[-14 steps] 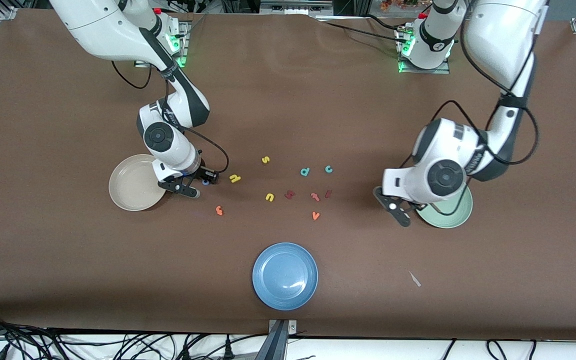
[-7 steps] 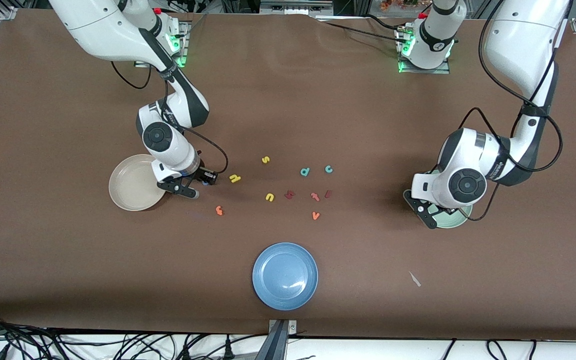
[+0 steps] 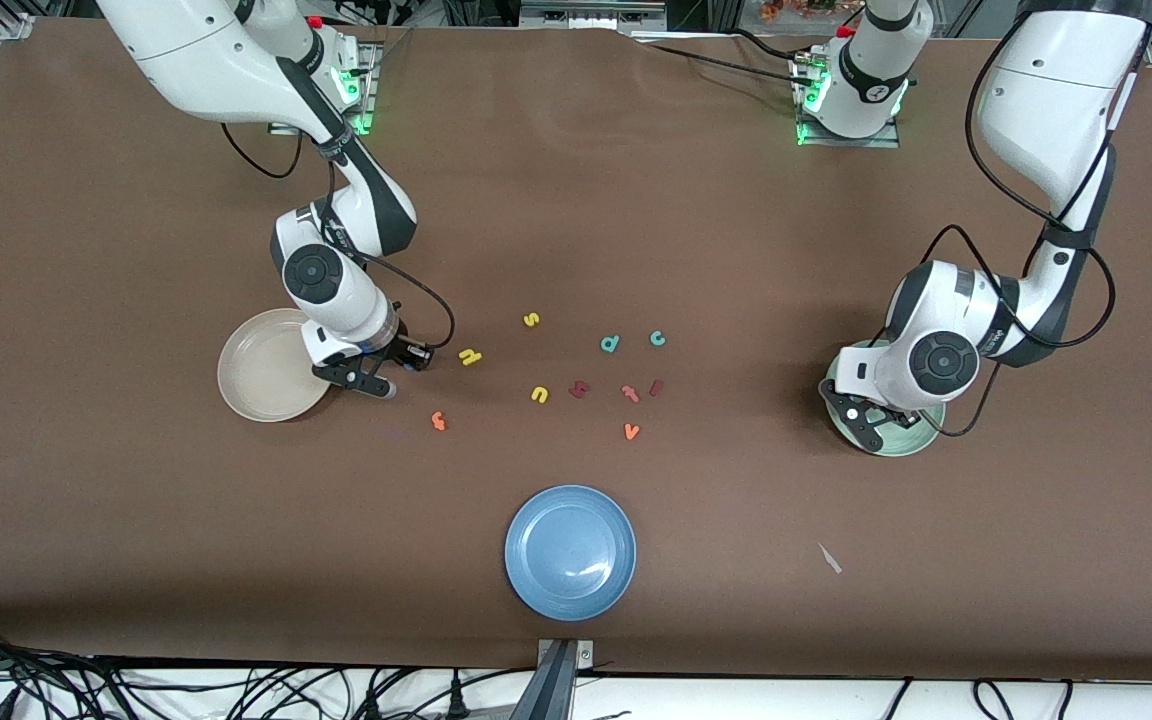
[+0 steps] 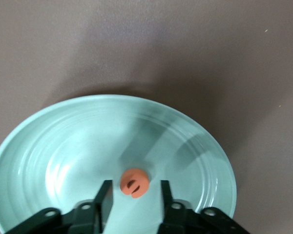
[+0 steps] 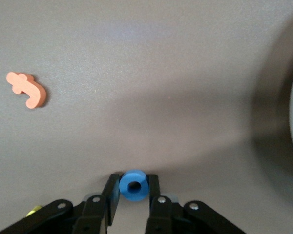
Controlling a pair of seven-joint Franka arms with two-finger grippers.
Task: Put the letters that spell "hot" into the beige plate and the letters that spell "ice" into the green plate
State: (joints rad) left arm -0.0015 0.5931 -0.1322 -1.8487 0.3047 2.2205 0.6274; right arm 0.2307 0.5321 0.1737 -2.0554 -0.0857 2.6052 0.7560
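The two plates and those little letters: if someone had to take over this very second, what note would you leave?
Left gripper: open over the green plate, orange e lying in it.
Right gripper: closing on the blue o, at the table beside the beige plate.
Done: e only.
Left: o, yellow h and orange t to beige; teal c and dark red i to green. All four lie on the table.

A blue plate [image 3: 570, 552] is sitting on the brown desk [image 3: 136, 500], nearest the front camera; a yellow s [image 3: 531, 320], teal d [image 3: 610, 344] and orange v [image 3: 632, 431] are lying farther back
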